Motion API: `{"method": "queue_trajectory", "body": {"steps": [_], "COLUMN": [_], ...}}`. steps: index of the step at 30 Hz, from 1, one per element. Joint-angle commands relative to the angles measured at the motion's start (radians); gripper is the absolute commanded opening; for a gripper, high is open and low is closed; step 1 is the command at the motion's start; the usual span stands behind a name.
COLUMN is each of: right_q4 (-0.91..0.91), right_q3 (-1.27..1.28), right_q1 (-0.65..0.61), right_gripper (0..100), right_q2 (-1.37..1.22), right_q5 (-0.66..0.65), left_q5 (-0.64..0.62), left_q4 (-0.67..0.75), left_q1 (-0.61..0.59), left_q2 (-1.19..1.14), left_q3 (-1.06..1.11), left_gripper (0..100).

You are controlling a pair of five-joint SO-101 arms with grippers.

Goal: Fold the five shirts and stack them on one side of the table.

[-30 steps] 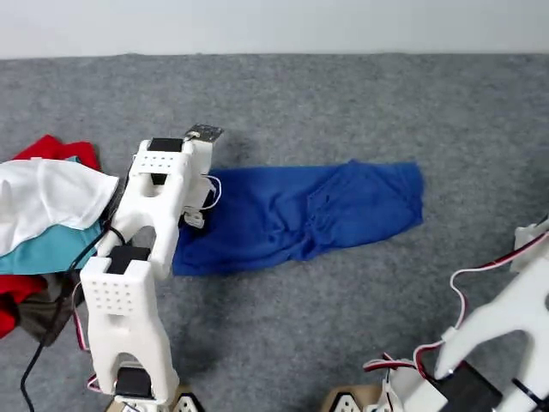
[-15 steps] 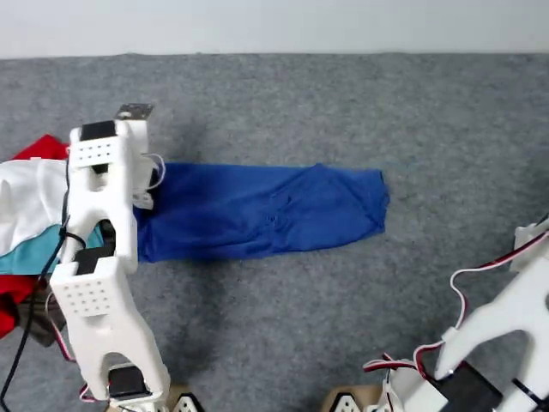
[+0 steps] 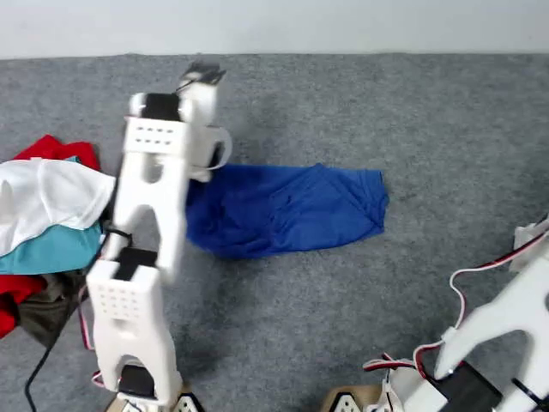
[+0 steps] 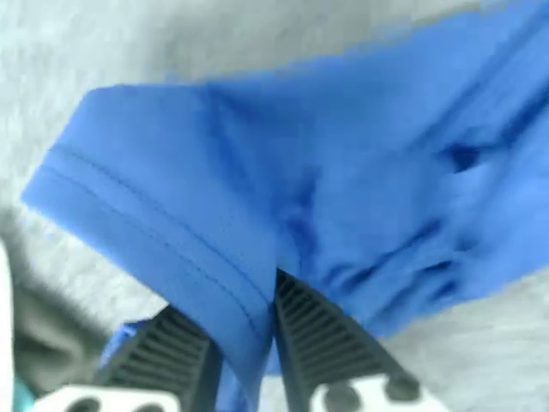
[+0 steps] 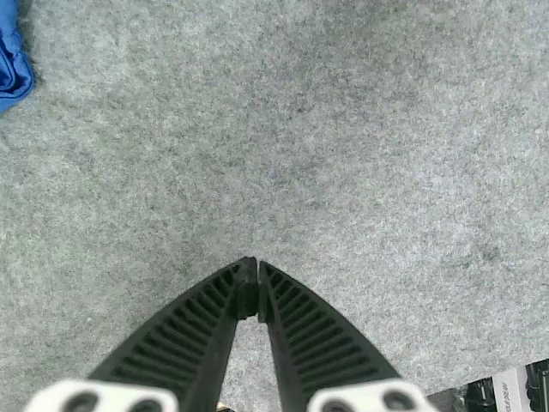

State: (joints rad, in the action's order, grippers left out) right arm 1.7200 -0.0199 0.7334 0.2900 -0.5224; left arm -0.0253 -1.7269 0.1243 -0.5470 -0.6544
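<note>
while the left gripper (image 4: 242, 319) clamps it, blue shirt (image 3: 292, 210) lifts at one end.

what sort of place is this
Probably a robotics test bench: a grey felt-covered table, a white left arm and right arm with loose wiring, a blue shirt and a heap of shirts.

A soft, matt blue cloth shirt (image 3: 292, 210) is shown, finely knitted and creased, and a stitched double hem is seen in the left wrist view. The table is covered by a rough, fuzzy grey felt-like table cover (image 3: 386, 94) with a matt finish. The white plastic shell of the left arm (image 3: 154, 180) is smooth, matt and perforated in places. On the left gripper (image 4: 230, 296) and the right gripper (image 5: 251, 287), jaws of black, ribbed, matt plastic are fitted. A pile of white, teal and red cloth shirts (image 3: 43, 215) is seen, soft and dull.
</note>
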Motion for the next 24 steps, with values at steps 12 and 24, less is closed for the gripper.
{"method": "queue_trajectory", "body": {"steps": [12, 24], "right_q4": [-0.042, -0.041], "right_q3": [0.074, 0.075], "right_q1": [-0.015, -0.010], "right_gripper": [1.1, 1.1], "right_q2": [0.044, 0.044], "right_q5": [-0.002, -0.005], "left_q5": [-0.080, -0.080], "left_q4": [0.087, 0.118], "left_q1": [0.344, 0.473], "left_q2": [0.077, -0.147], "left_q3": [-0.156, -0.315], "left_gripper": [2, 2]}}
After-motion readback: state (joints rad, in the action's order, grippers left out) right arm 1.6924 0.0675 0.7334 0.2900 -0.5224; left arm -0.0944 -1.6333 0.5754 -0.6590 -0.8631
